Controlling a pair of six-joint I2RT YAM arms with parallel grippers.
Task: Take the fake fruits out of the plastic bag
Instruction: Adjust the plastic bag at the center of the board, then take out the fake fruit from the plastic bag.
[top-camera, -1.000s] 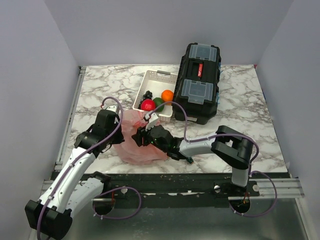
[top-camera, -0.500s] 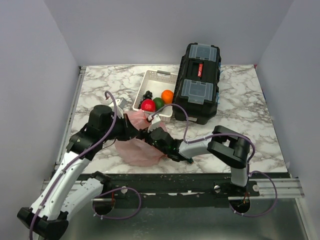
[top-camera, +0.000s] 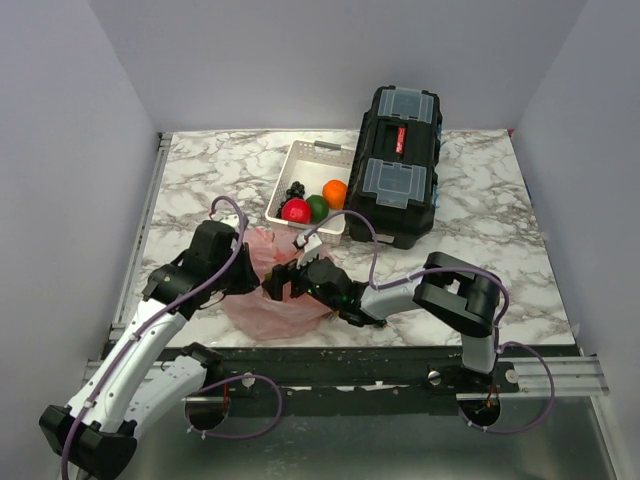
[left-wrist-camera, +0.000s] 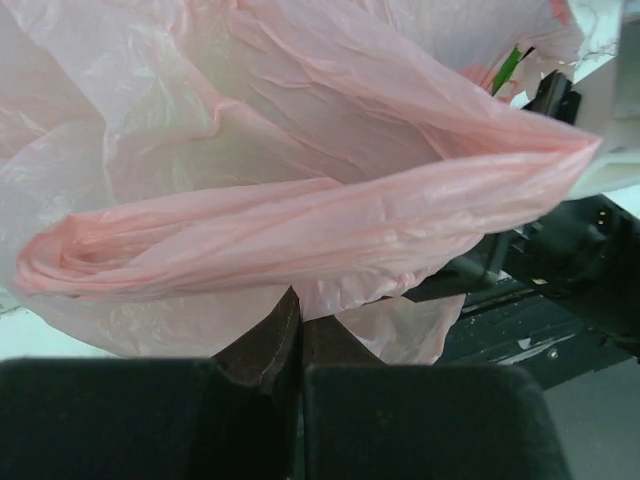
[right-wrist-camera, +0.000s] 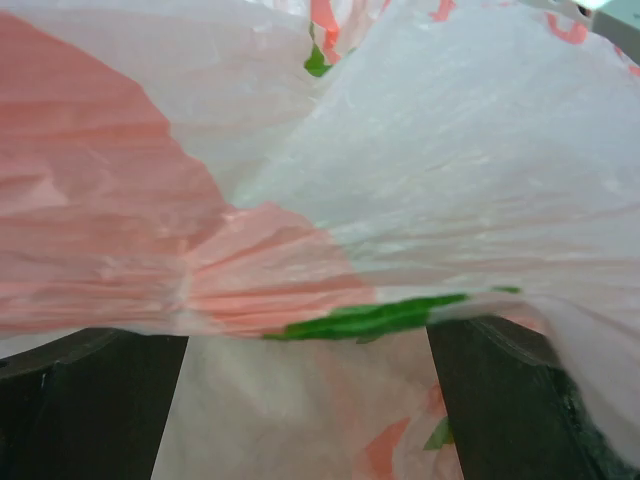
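Left arm: rises from its base at the desk's near edge, elbow bent, forearm reaching toward the near-left corner of the white tray, wrist turned to the right.
Left end effector: clenched, fingers pressed together with a fold of the plastic bag pinched at their tips.
Right arm: folded low over the desk, upper link doubled back at the elbow, forearm stretched leftward, stopping short of the tray's near edge.
Right end effector: released, fingers spread wide, the bag's film draped across the gap between them.
Plastic bag: crumpled pink heap just on the near side of the tray, between the two end effectors, its left edge lifted.
Red fruit: inside the tray, at its near end.
Dark green fruit: inside the tray, touching the red one's right side.
Orange fruit: inside the tray, against its right wall.
Black grapes: inside the tray, just beyond the red fruit.
Black toolbox: just beside the tray's right wall, lid shut.
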